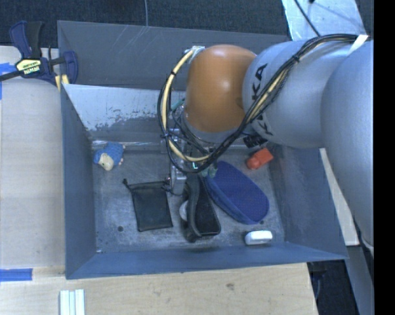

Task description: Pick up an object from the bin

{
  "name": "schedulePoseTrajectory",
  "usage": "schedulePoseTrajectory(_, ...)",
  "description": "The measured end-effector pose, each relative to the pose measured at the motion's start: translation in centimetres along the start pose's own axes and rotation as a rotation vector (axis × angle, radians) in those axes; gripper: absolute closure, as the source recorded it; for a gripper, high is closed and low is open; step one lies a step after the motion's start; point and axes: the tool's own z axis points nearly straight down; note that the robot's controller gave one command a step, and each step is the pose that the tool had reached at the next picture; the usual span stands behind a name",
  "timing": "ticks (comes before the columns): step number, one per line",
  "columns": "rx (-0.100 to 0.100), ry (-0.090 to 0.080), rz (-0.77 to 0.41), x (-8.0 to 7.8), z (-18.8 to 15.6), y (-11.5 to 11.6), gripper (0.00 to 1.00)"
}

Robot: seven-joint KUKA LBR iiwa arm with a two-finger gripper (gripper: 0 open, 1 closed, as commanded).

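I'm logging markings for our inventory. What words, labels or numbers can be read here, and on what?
On the arm's grey casing: large black letters, partly behind cables; a "K" and an "A" show, the rest cannot be read.
On the blue oval case, black flat pouch and small white thing: no text to be seen.

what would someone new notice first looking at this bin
The grey arm reaching in from the view's right, with its round orange wrist cover over the middle of the bin, takes the eye first. Under it the gripper hangs low over the floor, between a flat black square piece on the view's left and a blue oval pad on the right. A small orange-red piece lies by the right wall, a white one at the near edge.
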Motion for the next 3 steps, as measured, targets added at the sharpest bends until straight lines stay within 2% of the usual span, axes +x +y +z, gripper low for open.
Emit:
schedulePoseTrajectory(1, 0.000, -0.002, -0.090, -1.3, 7.1, 2.3, 0.00)
schedulePoseTrajectory(2, -0.001, -0.010, -0.086, -1.6, 6.6, 2.2, 1.00)
schedulePoseTrajectory(3, -0.002, -0.017, -0.110, 0.2, -7.3, 4.1, 1.00)
